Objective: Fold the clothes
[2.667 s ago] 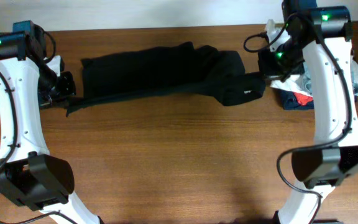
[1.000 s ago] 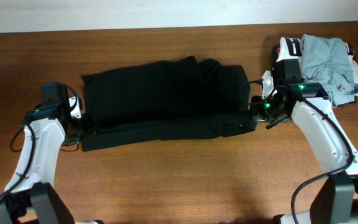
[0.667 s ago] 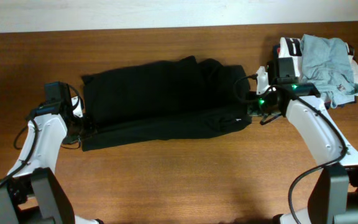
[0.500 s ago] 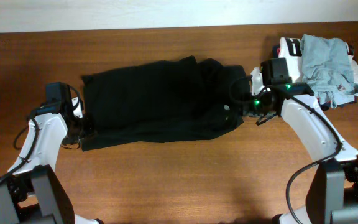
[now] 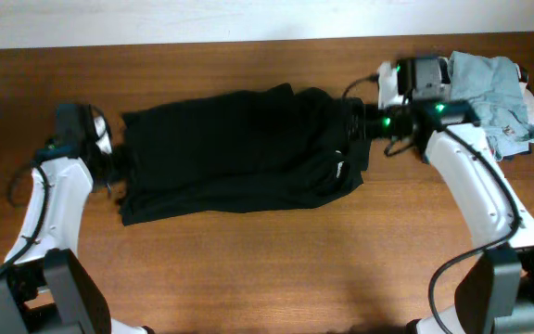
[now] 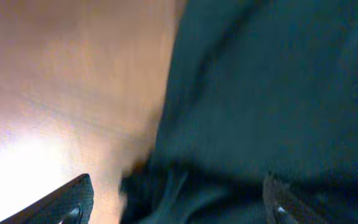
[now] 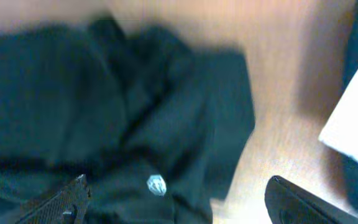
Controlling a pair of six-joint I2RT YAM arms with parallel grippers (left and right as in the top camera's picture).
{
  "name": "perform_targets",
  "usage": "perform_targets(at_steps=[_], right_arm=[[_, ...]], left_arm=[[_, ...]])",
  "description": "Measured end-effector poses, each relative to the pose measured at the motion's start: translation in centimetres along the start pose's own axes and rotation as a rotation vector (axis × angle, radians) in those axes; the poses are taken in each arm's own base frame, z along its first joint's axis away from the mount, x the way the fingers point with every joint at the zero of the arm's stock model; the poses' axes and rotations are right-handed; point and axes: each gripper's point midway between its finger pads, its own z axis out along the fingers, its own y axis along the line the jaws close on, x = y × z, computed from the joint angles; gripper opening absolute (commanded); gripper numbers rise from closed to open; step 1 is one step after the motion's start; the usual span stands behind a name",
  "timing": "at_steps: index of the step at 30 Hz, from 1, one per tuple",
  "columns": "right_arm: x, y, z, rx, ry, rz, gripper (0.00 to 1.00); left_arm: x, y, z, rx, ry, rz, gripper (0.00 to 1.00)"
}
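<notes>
Change: both arms retreat, dropping black soft sleeved fabric top [image 5: 239,148] mid brown wooden desk [image 5: 267,269] | left end effector [image 6: 176,205], right end effector [image 7: 179,199]: released, empty | risk: spread fingers snag bunched right end, undoing fold

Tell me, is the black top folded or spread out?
Folded lengthwise: the black top lies as a narrow layered band, an overlapping edge along its front.

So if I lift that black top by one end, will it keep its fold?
Probably not: the black top lies in soft creases with rumpled edges, so it looks floppy and would likely sag and unfold. On the smooth wooden table a push would likely bunch it rather than slide it whole.
</notes>
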Motion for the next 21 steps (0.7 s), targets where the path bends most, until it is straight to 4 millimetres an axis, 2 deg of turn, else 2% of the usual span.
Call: perform_targets(at_steps=[3,5,8,10,14,19,21], right_arm=[[-2.5,0.4,-1.2,-0.005,-0.072,-0.030,0.95],[-3.7,0.6,-1.6,-0.007,-0.112,-0.045,0.95],[-3.9,0.6,-1.7,-0.007,-0.118,-0.051,0.95],[-3.8,0.6,-1.7,-0.007,-0.116,-0.050,0.95],[-3.7,0.6,-1.7,-0.006,-0.110,-0.052,0.96],[-2.8,0.5,-1.6,-0.004,-0.076,-0.046,0.96],[-2.6,0.5,-1.6,-0.004,-0.066,-0.044,0.96]], left_arm=[[-4.6,-1.3,-2.0,0.054,-0.142,0.028,0.87],[-6.7,-2.0,-3.3,0.084,-0.209,0.042,0.87],[-9.2,-2.9,-4.9,0.115,-0.272,0.067,0.87],[-10.7,-3.5,-5.1,0.135,-0.281,0.086,0.87],[-12.2,-4.2,-2.4,0.163,-0.193,0.105,0.85],[-12.8,-4.5,3.5,0.171,-0.053,0.113,0.80],[-12.8,-4.5,5.1,0.172,-0.028,0.116,0.78]])
